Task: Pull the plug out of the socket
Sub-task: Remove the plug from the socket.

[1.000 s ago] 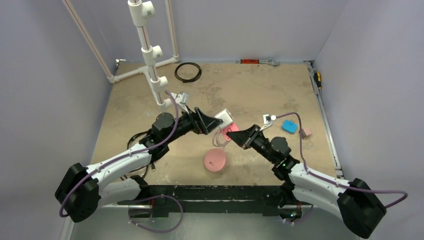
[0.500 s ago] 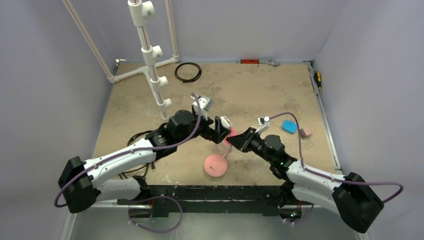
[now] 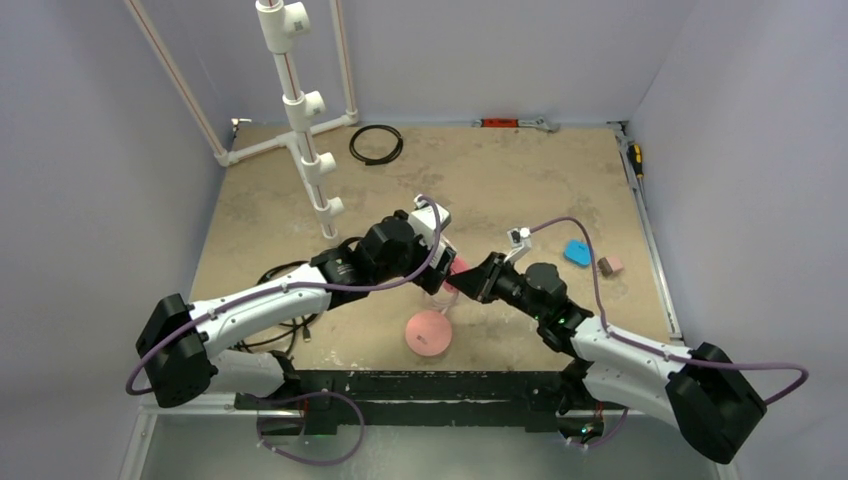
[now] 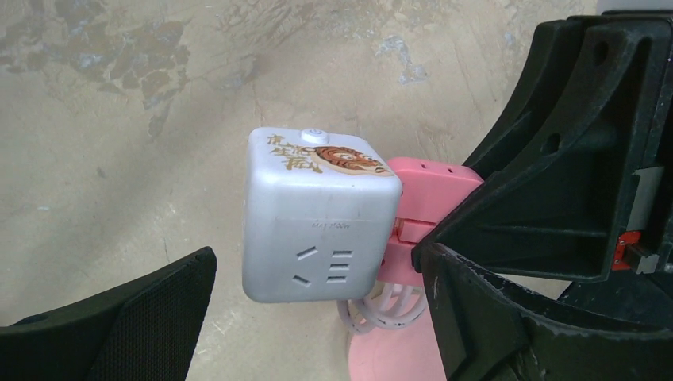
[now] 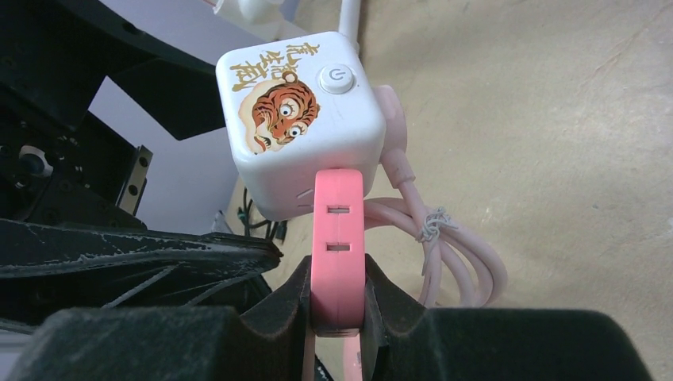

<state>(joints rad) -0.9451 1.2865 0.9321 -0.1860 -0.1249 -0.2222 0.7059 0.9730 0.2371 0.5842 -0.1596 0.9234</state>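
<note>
1. Pink sits nearest the arm bases: a flat round pink disc (image 3: 430,332) lies on the tan, stained tabletop (image 3: 520,180). A bundled pink cable (image 5: 448,258) is coiled between the disc and the plug.
2. Just beyond the disc, we see the right gripper (image 5: 339,300) clamped tight on the flat pink plastic plug (image 5: 339,230). One black finger presses on each broad face.
3. The plug's far end sits against a side face of the small white plastic cube socket (image 4: 317,218), and we see no gap at the joint. The cube is held up off the table between the two arms. One of its faces carries a tiger picture and a round button.
4. The left gripper (image 4: 316,266) stands wide apart around the cube and grips nothing. Its mesh-padded finger (image 4: 119,325) is clear of the cube, and the other finger is beside the plug.
5. Farther back, a small blue object (image 3: 578,252) lies to the right. A black cable ring (image 3: 376,144) and a white pipe stand (image 3: 300,100) are near the far wall.
</note>
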